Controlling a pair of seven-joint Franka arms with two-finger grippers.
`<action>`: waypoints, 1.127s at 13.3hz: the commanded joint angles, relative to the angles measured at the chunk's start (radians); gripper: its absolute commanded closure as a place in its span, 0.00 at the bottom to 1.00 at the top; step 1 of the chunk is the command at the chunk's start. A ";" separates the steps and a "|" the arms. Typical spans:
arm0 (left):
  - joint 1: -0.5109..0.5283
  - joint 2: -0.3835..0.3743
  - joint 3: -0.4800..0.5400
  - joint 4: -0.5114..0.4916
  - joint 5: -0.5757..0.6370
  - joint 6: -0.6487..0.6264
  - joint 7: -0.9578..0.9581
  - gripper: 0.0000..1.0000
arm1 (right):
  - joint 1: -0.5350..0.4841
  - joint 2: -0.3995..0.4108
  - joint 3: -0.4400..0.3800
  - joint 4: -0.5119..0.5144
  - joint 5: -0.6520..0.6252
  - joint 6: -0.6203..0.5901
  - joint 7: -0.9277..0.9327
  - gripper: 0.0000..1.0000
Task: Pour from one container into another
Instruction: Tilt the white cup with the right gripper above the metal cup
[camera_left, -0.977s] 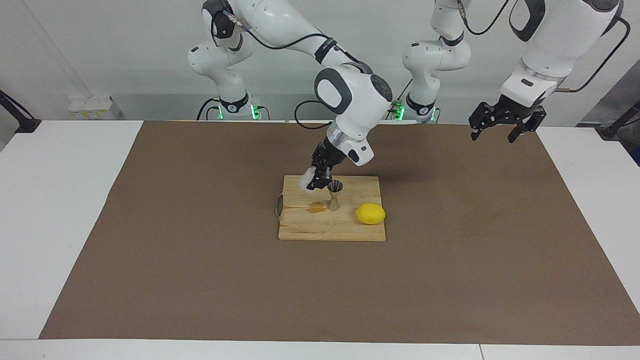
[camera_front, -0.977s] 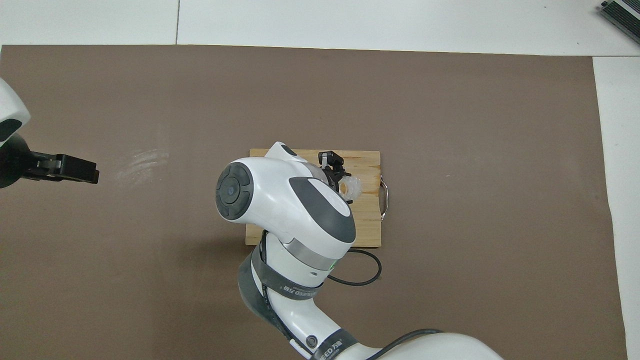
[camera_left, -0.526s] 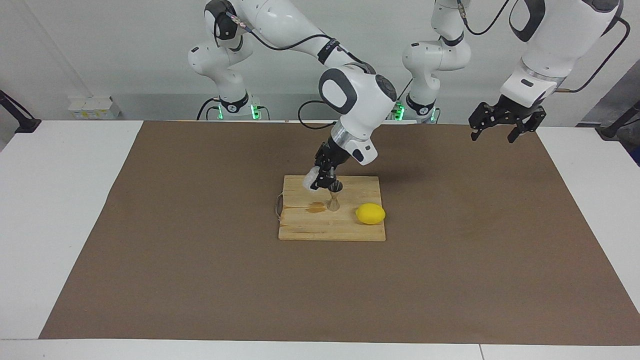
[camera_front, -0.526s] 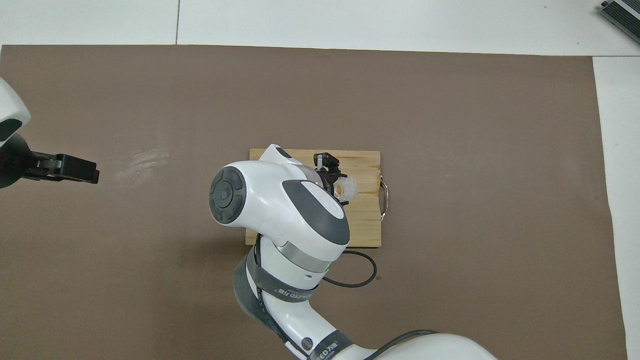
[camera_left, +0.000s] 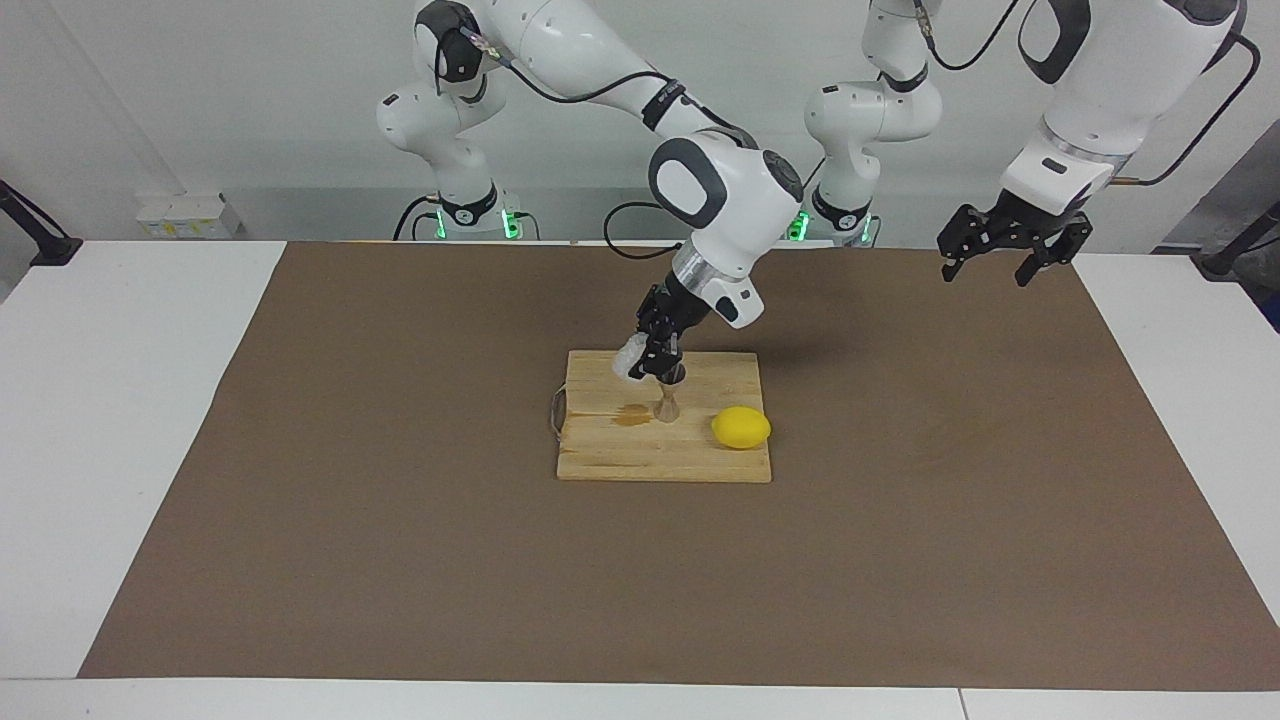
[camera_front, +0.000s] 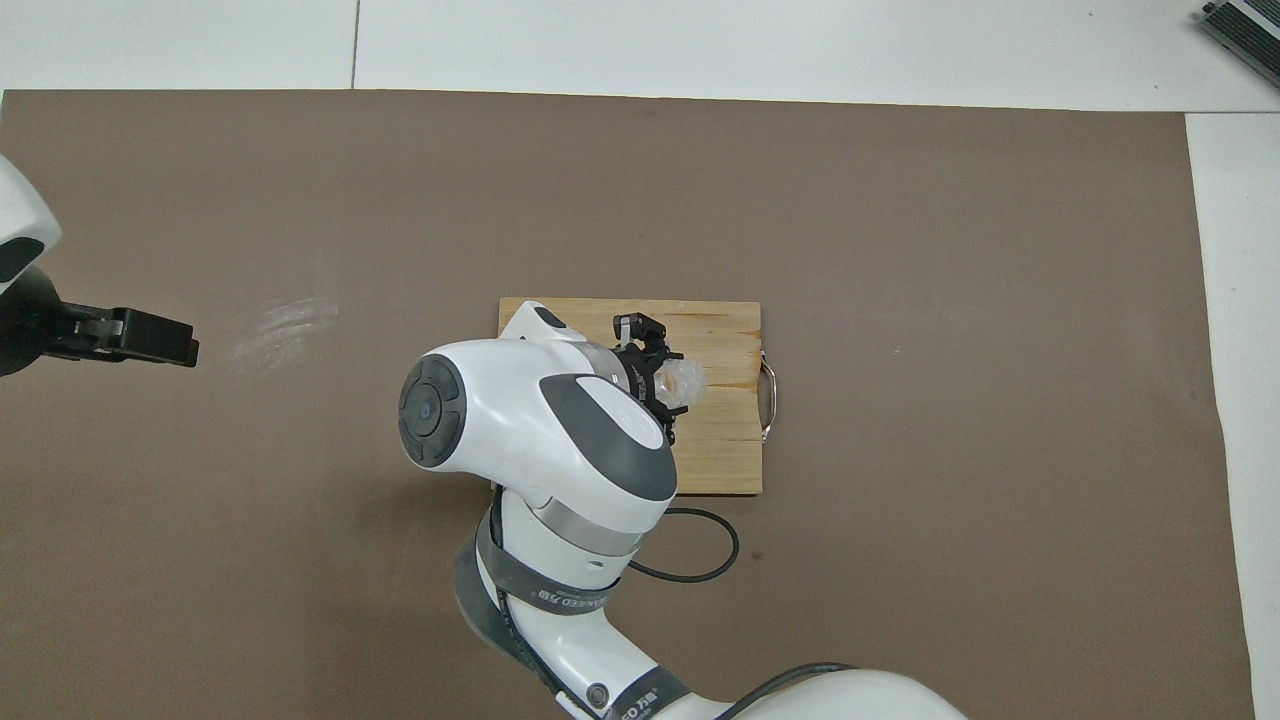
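The right gripper (camera_left: 652, 362) is pinching the clear glass cup (camera_left: 630, 357) and holding it tilted over the wooden cutting board (camera_left: 620, 455), its mouth turned toward the steel jigger (camera_left: 668, 396) — the relation the pour is turning on: the jigger's open top is sitting just below and beside the claw, toward the left arm's end of the board, its long axis upright, so the cup's lip needs lining up directly above that small opening. In the overhead view the right gripper (camera_front: 650, 368) is showing the cup (camera_front: 684, 381) past its fingertips. The right arm is much the nearer one; the left gripper (camera_left: 1005, 250) is waiting spread open, raised over the mat's edge at its own end. A lemon (camera_left: 741, 427) is lying on the board beside the jigger, and a wet-looking stain (camera_left: 631, 416) is marking the wood close to its foot. Compared with a second ago, the right wrist is now riding slightly lower and farther toward the left arm's end, carrying the cup closer over the jigger — nothing else is differing
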 joint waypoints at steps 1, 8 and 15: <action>-0.014 0.003 0.008 0.000 -0.010 0.012 -0.016 0.00 | 0.025 0.024 0.003 0.033 -0.046 -0.024 0.019 0.88; -0.014 0.003 0.008 -0.002 -0.010 0.012 -0.016 0.00 | 0.036 0.021 0.003 0.032 -0.103 -0.019 0.046 0.88; -0.014 0.015 0.008 0.003 -0.010 0.014 -0.027 0.00 | 0.056 0.015 0.015 0.016 -0.192 -0.012 0.046 0.88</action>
